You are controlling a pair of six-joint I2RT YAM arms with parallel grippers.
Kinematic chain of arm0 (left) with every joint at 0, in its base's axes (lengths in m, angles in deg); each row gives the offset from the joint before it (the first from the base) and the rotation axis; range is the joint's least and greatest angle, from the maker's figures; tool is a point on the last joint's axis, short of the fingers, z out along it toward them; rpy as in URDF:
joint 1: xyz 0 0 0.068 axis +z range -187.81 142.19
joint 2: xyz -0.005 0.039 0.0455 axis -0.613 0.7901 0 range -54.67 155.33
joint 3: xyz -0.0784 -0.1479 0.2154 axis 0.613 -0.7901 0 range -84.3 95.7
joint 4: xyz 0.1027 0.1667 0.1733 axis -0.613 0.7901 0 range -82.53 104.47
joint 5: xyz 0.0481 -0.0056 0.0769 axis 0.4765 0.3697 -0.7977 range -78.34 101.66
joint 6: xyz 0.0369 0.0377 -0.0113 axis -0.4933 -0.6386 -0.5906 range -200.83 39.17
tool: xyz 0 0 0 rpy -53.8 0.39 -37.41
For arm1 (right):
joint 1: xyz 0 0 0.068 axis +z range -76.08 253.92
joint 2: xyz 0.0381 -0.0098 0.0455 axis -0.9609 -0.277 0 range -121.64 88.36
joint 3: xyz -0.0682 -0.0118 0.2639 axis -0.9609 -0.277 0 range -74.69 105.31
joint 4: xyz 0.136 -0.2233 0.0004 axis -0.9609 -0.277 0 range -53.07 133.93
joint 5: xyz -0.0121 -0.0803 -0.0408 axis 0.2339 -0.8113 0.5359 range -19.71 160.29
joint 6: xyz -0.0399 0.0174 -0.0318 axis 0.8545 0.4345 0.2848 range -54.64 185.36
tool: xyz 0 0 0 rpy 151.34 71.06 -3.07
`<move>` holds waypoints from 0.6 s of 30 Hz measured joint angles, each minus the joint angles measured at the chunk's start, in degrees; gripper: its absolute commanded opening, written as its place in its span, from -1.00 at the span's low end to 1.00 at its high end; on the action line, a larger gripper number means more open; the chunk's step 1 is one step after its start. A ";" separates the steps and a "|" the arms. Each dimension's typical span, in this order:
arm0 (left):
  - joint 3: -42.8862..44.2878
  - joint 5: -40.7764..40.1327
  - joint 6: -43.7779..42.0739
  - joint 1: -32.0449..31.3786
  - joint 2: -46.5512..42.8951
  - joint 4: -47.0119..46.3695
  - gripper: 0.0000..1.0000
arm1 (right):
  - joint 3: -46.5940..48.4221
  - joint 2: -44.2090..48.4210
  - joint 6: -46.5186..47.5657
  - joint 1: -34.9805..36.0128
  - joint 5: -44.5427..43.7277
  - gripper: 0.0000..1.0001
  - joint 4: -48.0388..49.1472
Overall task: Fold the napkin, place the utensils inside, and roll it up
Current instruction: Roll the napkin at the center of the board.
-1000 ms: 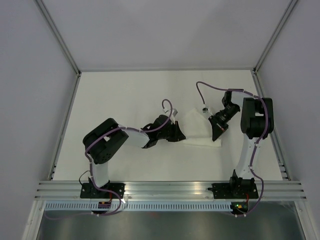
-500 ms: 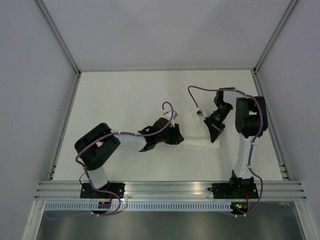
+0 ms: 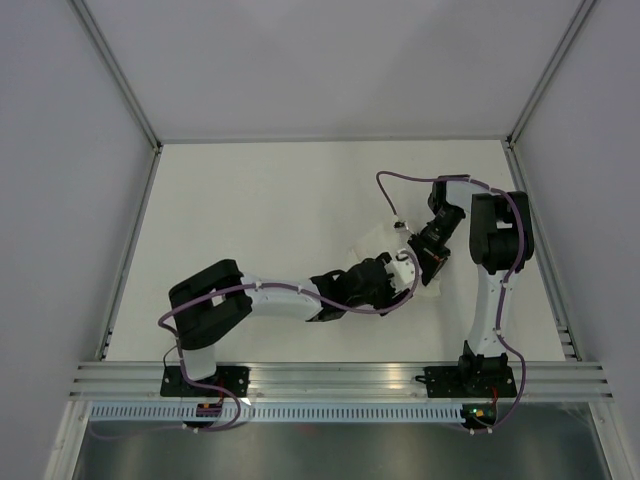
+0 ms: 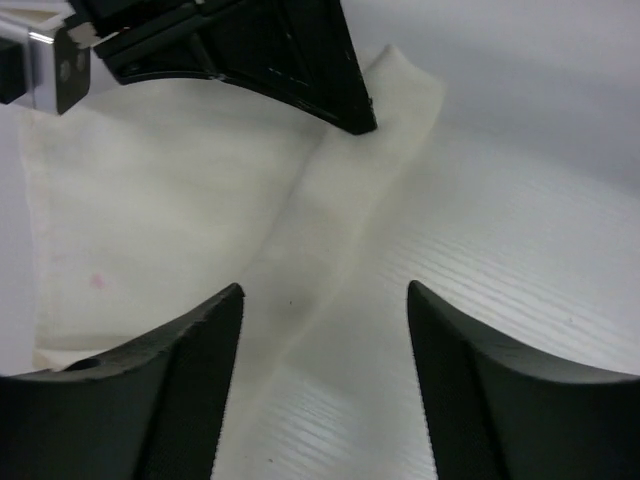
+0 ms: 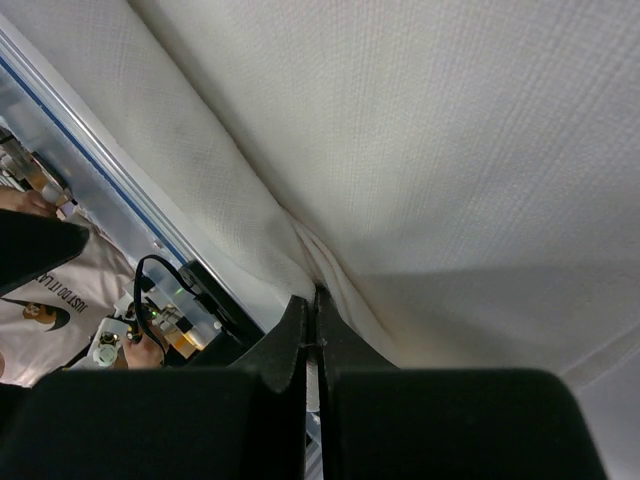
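The white napkin (image 3: 378,240) lies folded right of the table's middle, and both grippers are at its near right edge. My right gripper (image 3: 432,266) is shut on a raised fold of the napkin (image 5: 450,150), with both fingers pinching the cloth (image 5: 316,300). My left gripper (image 3: 398,280) reaches in from the left and hovers open just above the napkin's folded ridge (image 4: 330,210). Nothing is between its fingers (image 4: 325,300). A right gripper finger (image 4: 290,60) shows at the top of the left wrist view. The utensils are hidden or out of view.
The white tabletop (image 3: 250,200) is closed in by grey walls at the left, back and right. An aluminium rail (image 3: 340,378) runs along the near edge by the arm bases. A purple cable (image 3: 400,180) loops above the right wrist.
My left arm has swung right and nearer, from the napkin's left side to its near right edge, and its gripper has opened. The right gripper has barely moved and stays shut on the cloth.
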 measured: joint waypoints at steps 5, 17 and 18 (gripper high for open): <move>-1.36 -0.39 -9.09 -1.31 1.95 -1.57 0.59 | 0.02 -0.02 0.00 0.00 0.00 -0.99 -0.07; -1.79 -3.56 -23.80 -4.11 7.87 -7.80 0.66 | 0.02 -0.02 0.02 0.00 0.00 -0.99 -0.04; -1.79 -3.72 -24.50 -4.20 8.22 -8.44 0.65 | 0.02 -0.02 0.02 0.00 0.00 -0.99 -0.07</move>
